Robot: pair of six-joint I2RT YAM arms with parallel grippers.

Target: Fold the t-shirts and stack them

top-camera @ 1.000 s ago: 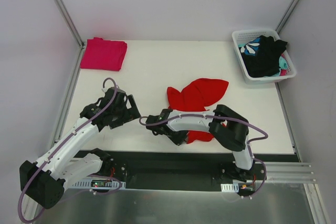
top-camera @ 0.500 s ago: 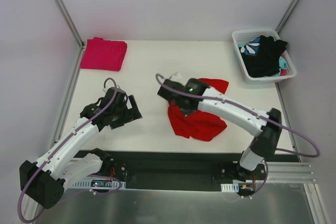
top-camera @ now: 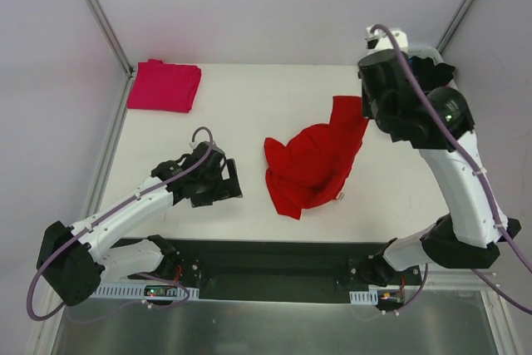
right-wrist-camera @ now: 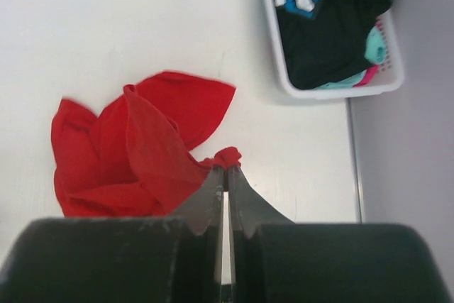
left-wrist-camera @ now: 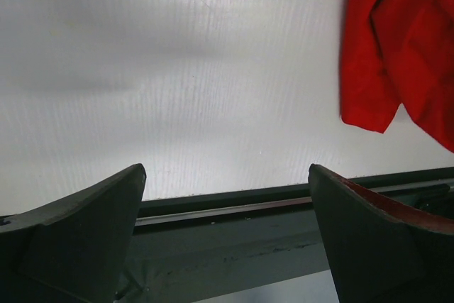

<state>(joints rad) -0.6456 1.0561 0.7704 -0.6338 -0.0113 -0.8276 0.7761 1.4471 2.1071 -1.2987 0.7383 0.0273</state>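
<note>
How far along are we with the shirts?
Done: the pink shirt lies folded at the table's far left corner. In hand: the right gripper is shut on a corner of the red shirt, the rest crumpled on the table; the left gripper is open beside it. Left: folding and stacking the red one, plus the garments in the basket.

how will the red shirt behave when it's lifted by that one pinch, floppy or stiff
Probably very floppy: from the pinch in the right gripper, the red t-shirt sags in loose folds, its lower part lying on the table. Likely light, since a small pinch carries it. It may swing or bunch if moved fast.
</note>
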